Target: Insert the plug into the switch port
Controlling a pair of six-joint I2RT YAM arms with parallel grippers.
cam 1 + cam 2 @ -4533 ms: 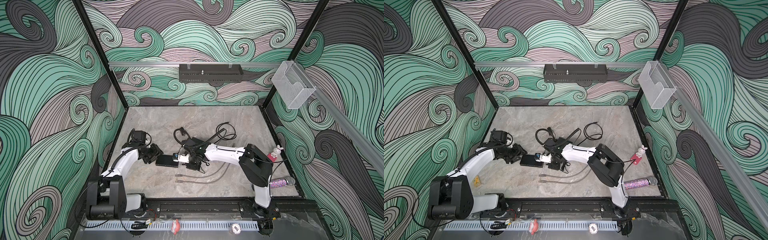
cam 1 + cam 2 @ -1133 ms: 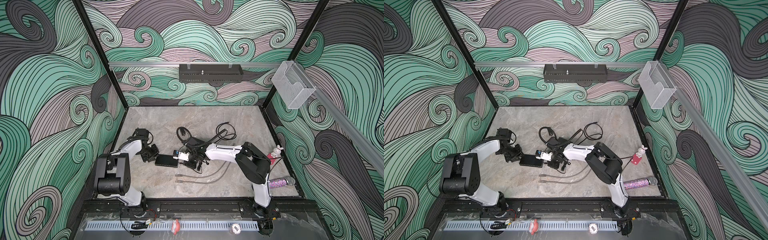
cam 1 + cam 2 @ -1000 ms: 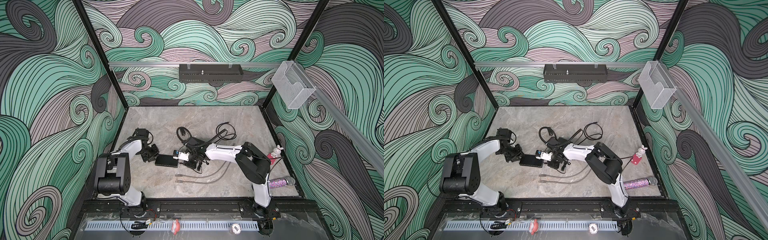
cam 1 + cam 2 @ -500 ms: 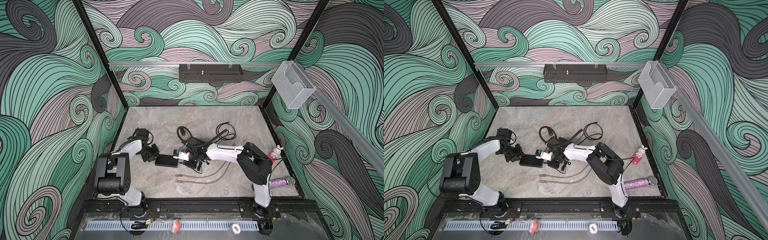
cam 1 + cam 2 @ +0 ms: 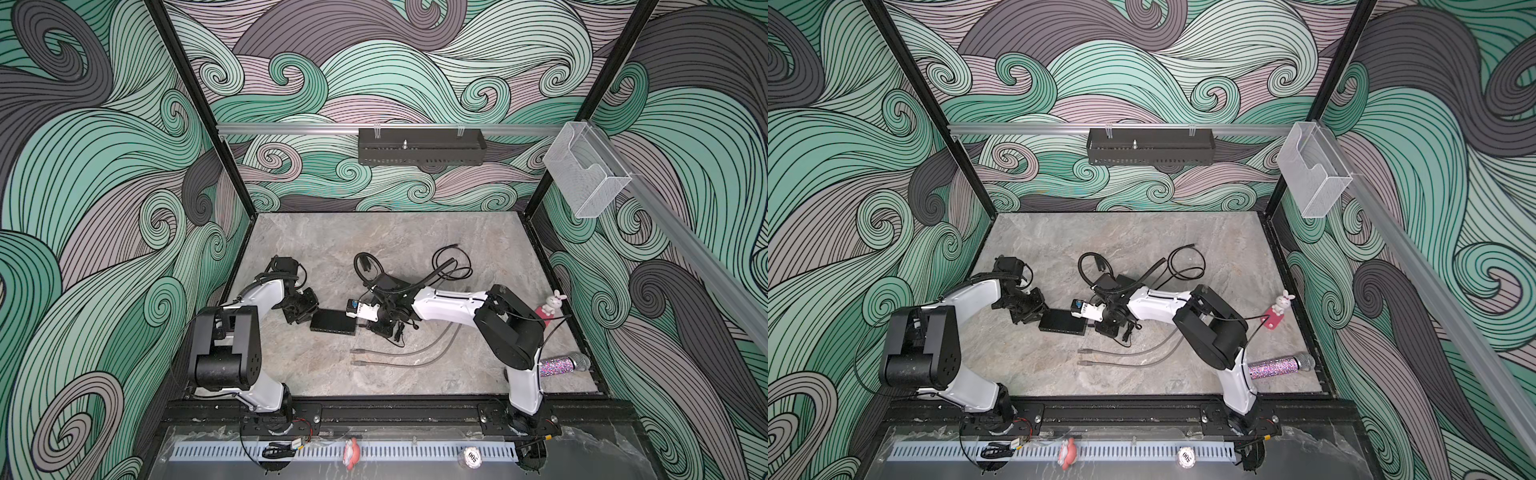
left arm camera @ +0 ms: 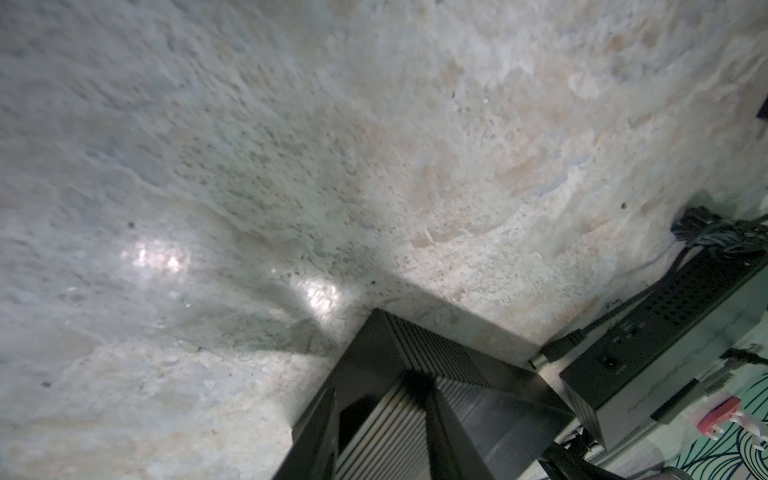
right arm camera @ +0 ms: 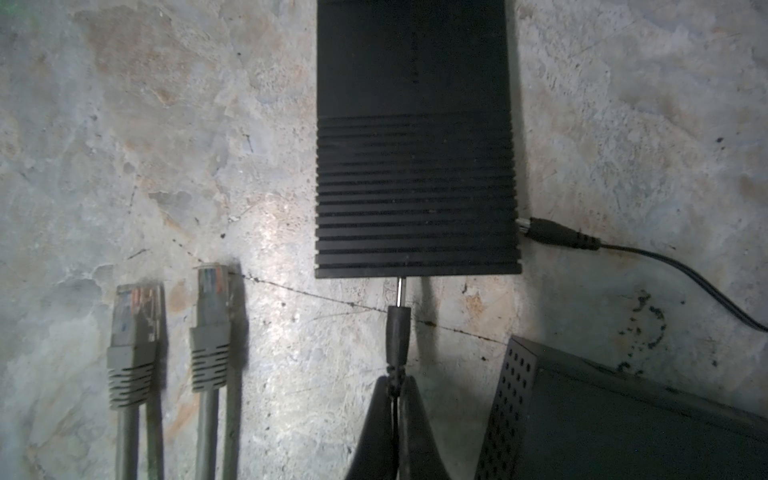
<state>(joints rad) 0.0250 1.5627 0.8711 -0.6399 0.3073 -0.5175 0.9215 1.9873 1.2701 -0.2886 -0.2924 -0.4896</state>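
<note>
The flat, ribbed black switch (image 7: 415,166) lies level; the slim black plug (image 7: 398,332) points at its end, pin touching.

The table (image 5: 374,237) is a grey, stone-patterned slab. On it lie the black switch (image 5: 333,322), a perforated black box (image 7: 623,415) just beside it, and two grey cables (image 7: 209,345) side by side. Looped black cables (image 5: 453,262) lie farther back. Near the right edge are a glitter microphone (image 5: 559,366) and a bunny (image 5: 554,301) on a pink card (image 5: 544,322).
</note>
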